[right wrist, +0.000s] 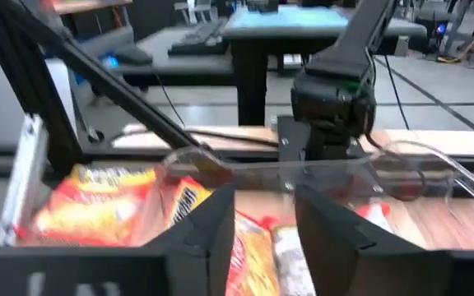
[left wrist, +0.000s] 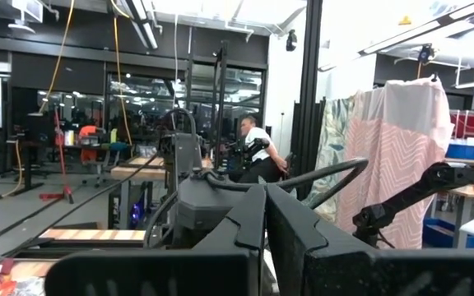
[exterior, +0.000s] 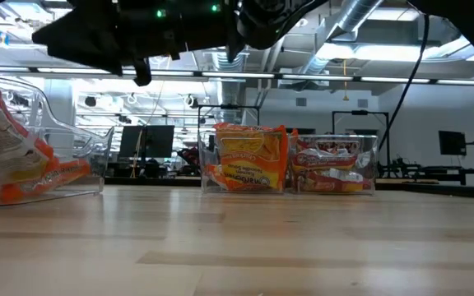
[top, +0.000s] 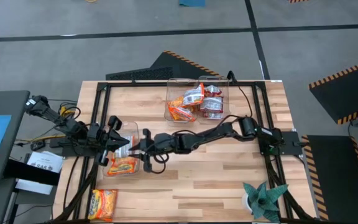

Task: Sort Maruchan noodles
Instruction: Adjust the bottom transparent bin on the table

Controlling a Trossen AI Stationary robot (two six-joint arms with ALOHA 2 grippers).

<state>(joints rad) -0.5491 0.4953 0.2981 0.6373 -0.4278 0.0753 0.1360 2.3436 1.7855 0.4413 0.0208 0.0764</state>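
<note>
Nearest the low camera sits a clear bin (exterior: 72, 164) at the left side of the wooden table (top: 229, 168), with an orange-yellow noodle packet (exterior: 6, 148) leaning inside it. From above, that same bin (top: 124, 155) lies near the table's left edge, holding orange packets (top: 123, 165), and both arms meet over it.

Reaching across from the right, the right gripper (top: 143, 144) hangs over the bin's rim. In its own wrist view its two dark fingers (right wrist: 208, 234) stand apart with a gap between them and nothing clamped there; below them lie the orange packets (right wrist: 105, 205) and a white-silver packet (right wrist: 290, 259) in the bin. The left gripper (top: 118, 144) is just beside it, over the bin's near-left side, with its fingers (left wrist: 249, 238) pressed together and empty.

One more orange packet (top: 102, 204) lies flat on the table near the front left corner, apart from the bin.

At the far side of the table stand two more clear bins side by side: one (top: 182, 102) holds orange-yellow packets (exterior: 245, 160), the other (top: 214, 99) holds white-silver packets with red print (exterior: 332, 164).

A teal spiky plant-like object (top: 264, 199) stands at the front right corner. A person (left wrist: 257, 152) shows in the room beyond.
</note>
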